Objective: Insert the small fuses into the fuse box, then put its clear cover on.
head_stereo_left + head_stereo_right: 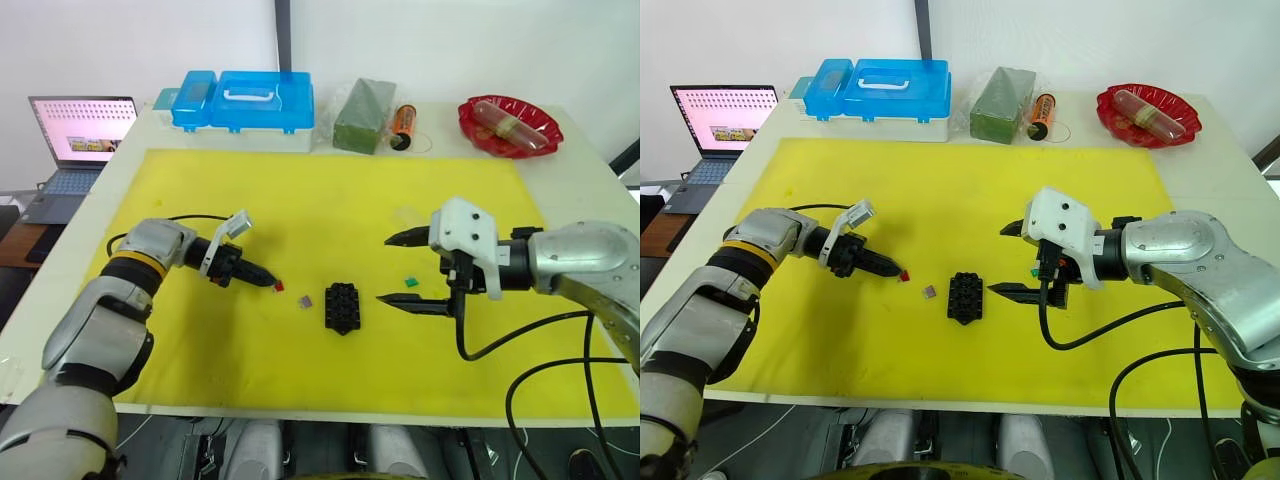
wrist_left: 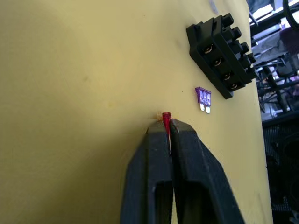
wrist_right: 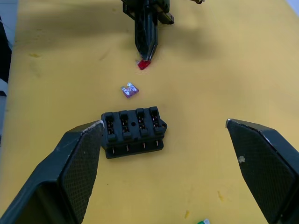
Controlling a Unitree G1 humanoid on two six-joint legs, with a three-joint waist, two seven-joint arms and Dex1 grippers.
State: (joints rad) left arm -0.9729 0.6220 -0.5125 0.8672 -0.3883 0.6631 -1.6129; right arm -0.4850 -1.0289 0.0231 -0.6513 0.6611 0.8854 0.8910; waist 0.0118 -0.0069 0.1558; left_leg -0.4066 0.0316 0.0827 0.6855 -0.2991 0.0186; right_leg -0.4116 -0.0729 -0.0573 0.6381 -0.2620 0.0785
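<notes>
Early stage. Left gripper (image 1: 268,282), frame centre-left, pinches the red fuse (image 2: 166,117). Purple fuse (image 1: 305,301) lies loose beside the empty fuse box (image 1: 342,307), mid-frame. Right gripper (image 1: 398,270) spread wide, holding nothing. Green fuse (image 1: 410,281) unplaced; cover faintly visible.

Head stereo looks down; both wrist cameras closely share the fuse box (image 3: 133,132).

fuses: 3 visible, perhaps more – red fuse (image 2: 166,117) | purple fuse (image 2: 203,96) | green fuse (image 1: 410,280) | fuse box (image 1: 342,306): 1
</notes>
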